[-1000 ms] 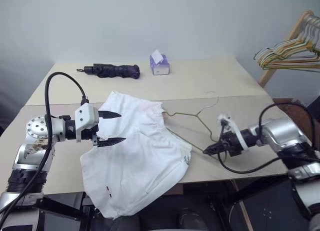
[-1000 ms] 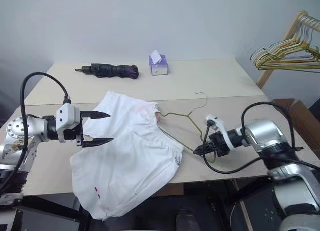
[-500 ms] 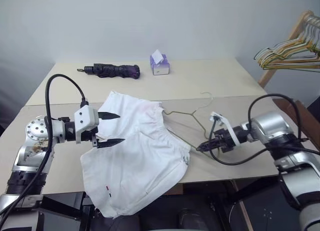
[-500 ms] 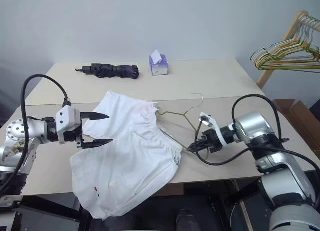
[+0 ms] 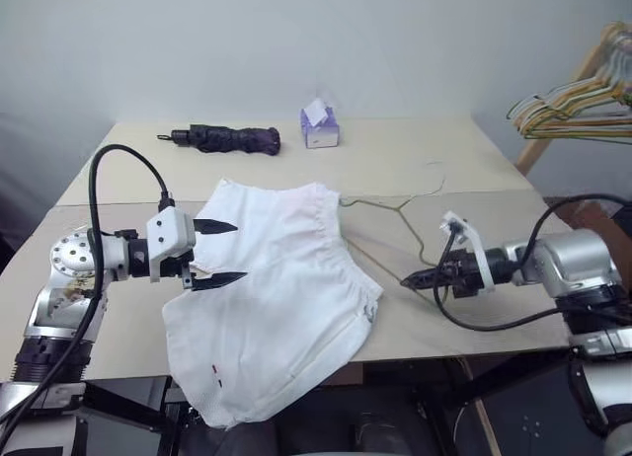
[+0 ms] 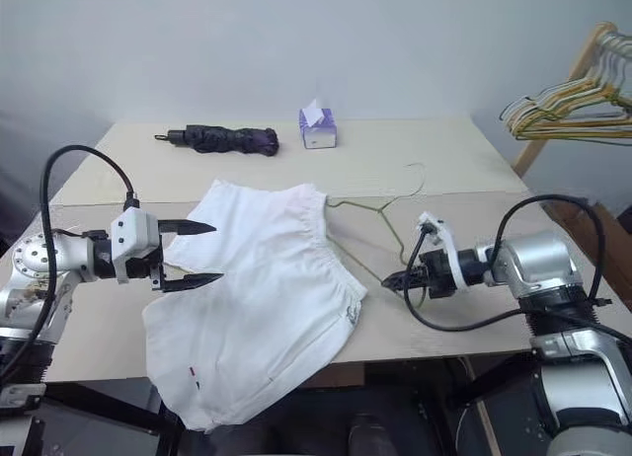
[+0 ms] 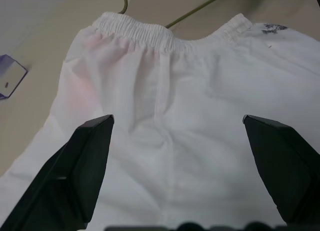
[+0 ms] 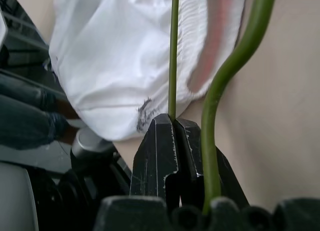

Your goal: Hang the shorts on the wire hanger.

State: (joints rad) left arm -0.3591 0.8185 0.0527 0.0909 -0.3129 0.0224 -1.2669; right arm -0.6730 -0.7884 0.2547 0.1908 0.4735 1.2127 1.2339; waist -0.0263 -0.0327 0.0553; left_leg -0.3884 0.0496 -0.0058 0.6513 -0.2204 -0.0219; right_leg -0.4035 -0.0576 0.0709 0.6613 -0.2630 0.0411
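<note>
on table (image 5: 464, 160): one shorts (image 5: 281, 298), one hanger (image 5: 395, 207)

A folded dark umbrella (image 5: 219, 138) lies on the far side of the beige table (image 5: 395, 160), well beyond the left claw. Just beside it stands a small purple tissue box (image 5: 320, 128). A bunch of coloured hangers (image 5: 573, 111) hangs on a wooden rack (image 5: 563, 101), well beyond the right claw.

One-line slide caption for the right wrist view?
Right end effector shut on the wire hanger, its thin wire running toward the white shorts on the table.
</note>
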